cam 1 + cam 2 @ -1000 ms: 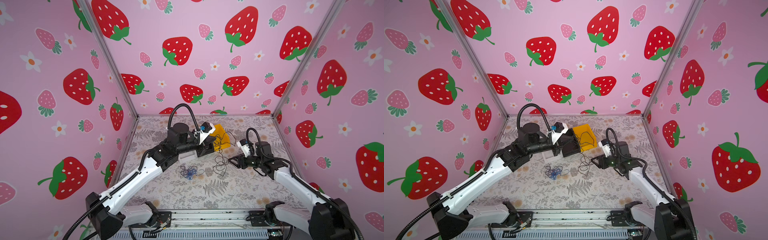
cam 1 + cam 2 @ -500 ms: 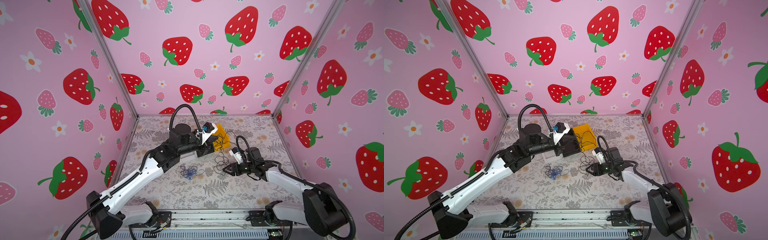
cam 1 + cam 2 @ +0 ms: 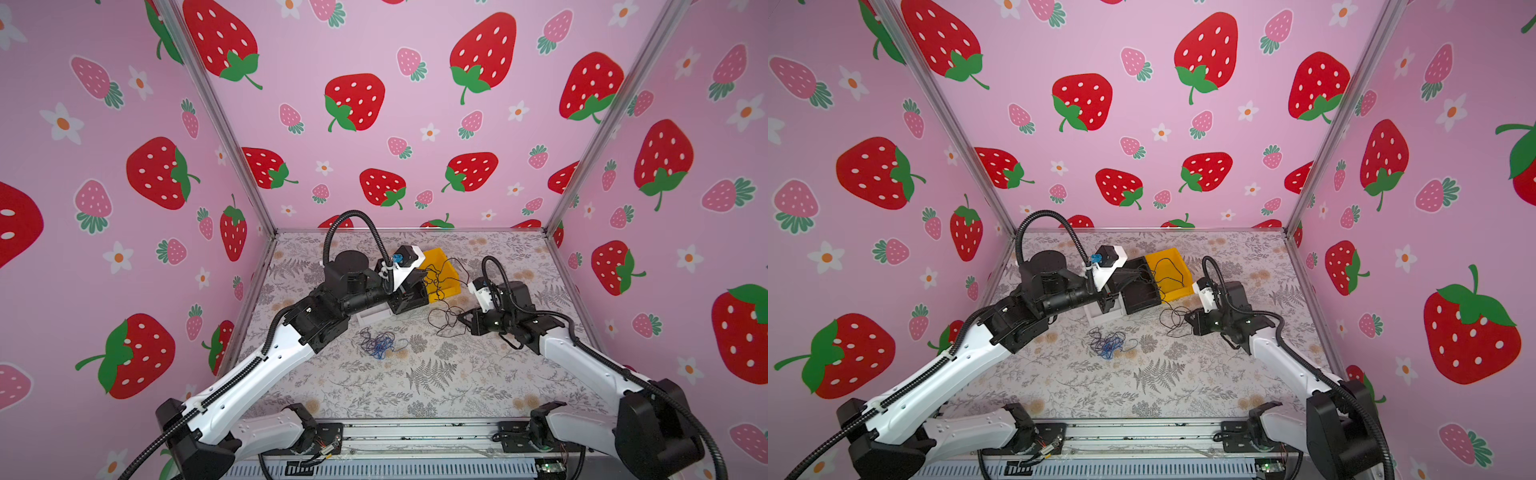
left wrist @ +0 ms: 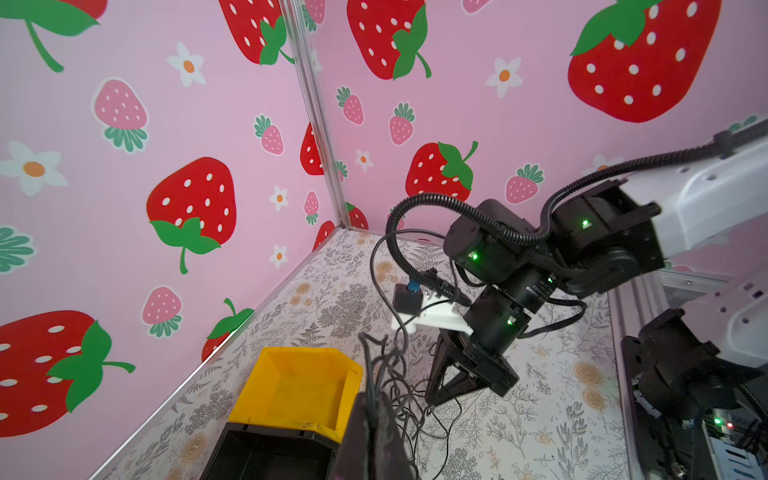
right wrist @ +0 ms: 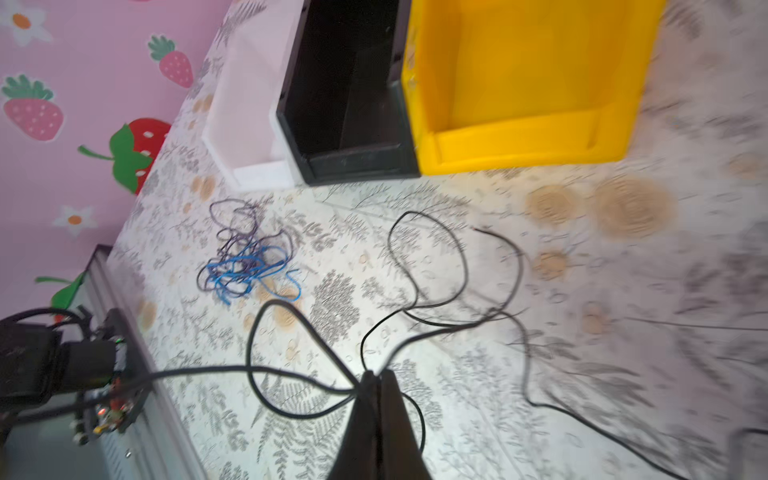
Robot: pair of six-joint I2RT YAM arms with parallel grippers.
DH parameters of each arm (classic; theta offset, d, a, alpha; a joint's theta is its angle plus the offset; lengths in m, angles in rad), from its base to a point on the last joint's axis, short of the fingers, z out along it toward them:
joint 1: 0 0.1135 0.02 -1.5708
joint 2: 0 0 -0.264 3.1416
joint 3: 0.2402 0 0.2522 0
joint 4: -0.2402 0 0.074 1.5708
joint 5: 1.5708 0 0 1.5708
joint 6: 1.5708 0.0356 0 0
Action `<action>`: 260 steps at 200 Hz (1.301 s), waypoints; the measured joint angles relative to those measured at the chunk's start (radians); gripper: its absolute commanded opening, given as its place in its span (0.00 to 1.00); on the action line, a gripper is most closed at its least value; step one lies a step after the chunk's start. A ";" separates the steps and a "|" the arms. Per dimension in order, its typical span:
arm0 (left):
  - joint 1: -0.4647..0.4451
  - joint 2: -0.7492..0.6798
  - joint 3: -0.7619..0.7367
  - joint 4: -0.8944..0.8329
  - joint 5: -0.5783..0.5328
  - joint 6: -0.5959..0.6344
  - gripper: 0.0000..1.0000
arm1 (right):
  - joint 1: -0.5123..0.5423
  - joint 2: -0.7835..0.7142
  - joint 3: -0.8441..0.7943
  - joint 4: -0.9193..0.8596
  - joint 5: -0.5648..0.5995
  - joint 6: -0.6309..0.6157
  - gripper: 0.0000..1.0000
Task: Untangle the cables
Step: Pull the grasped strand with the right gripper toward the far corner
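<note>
A thin black cable (image 3: 444, 320) runs from my left gripper (image 3: 428, 276) down over the yellow bin (image 3: 446, 276) to the floral mat. The left gripper (image 4: 374, 397) is shut on a bunch of the black cable's strands (image 4: 395, 370), held above the bins. My right gripper (image 5: 376, 374) is shut on the same black cable (image 5: 428, 257) low over the mat, with loops spreading out on both sides of its tips. In both top views the right gripper (image 3: 1185, 318) sits to the right of the loops. A blue and purple tangle (image 3: 378, 343) lies apart on the mat (image 5: 245, 262).
A white bin (image 5: 249, 104), a black bin (image 5: 345, 95) and the yellow bin (image 5: 532, 83) stand side by side at the back of the mat. Strawberry-print walls enclose three sides. A metal rail (image 3: 415, 436) and both arm bases line the front edge.
The right gripper went down toward the black cable, shut on it, and has drawn back up to the right. The left arm has moved a little to the left with its strands.
</note>
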 measured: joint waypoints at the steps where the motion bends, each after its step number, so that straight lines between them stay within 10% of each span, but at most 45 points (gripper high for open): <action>1: 0.001 -0.002 -0.001 -0.001 0.000 0.000 0.00 | -0.002 -0.001 0.002 -0.002 0.003 -0.002 0.00; 159: 0.121 -0.129 -0.064 -0.102 0.000 0.000 0.00 | -0.569 0.205 0.325 -0.125 0.314 -0.221 0.00; 260: 0.283 -0.255 -0.076 -0.195 -0.025 0.005 0.00 | -0.605 0.434 0.470 -0.087 0.301 -0.221 0.00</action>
